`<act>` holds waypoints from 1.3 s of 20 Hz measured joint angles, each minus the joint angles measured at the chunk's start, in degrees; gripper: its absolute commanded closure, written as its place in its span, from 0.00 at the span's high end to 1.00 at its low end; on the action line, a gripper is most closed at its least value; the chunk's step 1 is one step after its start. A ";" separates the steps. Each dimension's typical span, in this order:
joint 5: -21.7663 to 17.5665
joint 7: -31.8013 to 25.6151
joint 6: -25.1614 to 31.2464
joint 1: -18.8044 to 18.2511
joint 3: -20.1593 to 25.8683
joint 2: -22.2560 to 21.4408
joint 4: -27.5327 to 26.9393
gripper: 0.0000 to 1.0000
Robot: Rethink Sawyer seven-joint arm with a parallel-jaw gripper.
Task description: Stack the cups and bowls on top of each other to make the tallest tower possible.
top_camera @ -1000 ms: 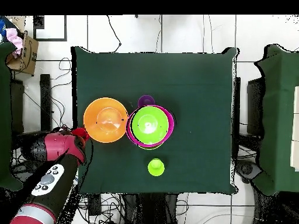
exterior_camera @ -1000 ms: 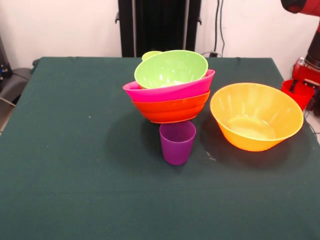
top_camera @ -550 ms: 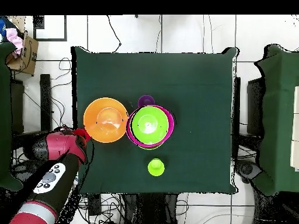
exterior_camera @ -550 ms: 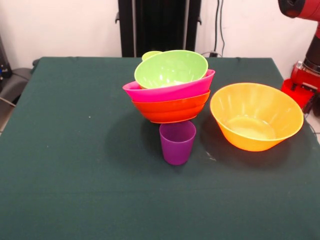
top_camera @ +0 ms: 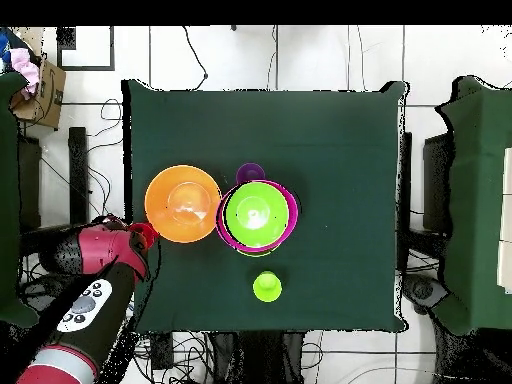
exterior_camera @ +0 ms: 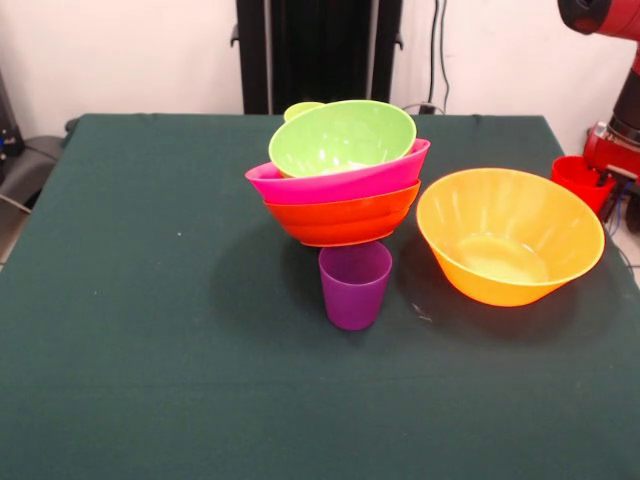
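The tower (exterior_camera: 340, 170) stands mid-table: a lime green bowl (exterior_camera: 343, 137) in a pink bowl (exterior_camera: 335, 183) in a red-orange bowl (exterior_camera: 343, 220), all tilted. From above the tower (top_camera: 258, 215) shows lime green. A purple cup (exterior_camera: 354, 285) stands upright just in front of it. Behind it is a lime green cup (exterior_camera: 299, 108), and the same lime green cup (top_camera: 266, 287) shows from above. A large orange bowl (exterior_camera: 510, 235) sits to the right. At the table's right edge my gripper (exterior_camera: 592, 180) is shut on a red cup (exterior_camera: 575, 177), close to the orange bowl's rim.
My red arm (exterior_camera: 605, 15) comes down beside the table's right edge; from above the arm (top_camera: 95, 290) lies off the table's left corner. The table (exterior_camera: 150, 300) has a dark green cloth. Chairs and cables surround it.
The red cup in my gripper has moved inward toward the orange bowl. The orange bowl has shifted slightly toward the tower. The tower and the other cups have not moved.
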 measured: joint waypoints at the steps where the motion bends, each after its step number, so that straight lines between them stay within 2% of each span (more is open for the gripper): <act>1: 0.00 0.00 0.00 0.01 0.00 0.00 0.00 0.00; 11: -0.03 0.00 -0.02 0.00 0.02 -0.28 0.26 0.00; 16: -0.08 0.00 0.12 -0.08 0.02 -2.60 1.84 0.00; 20: -0.11 0.00 1.45 -0.63 0.02 -6.73 3.80 0.00; 26: -0.21 0.00 6.72 -2.86 -0.06 -14.39 5.65 0.00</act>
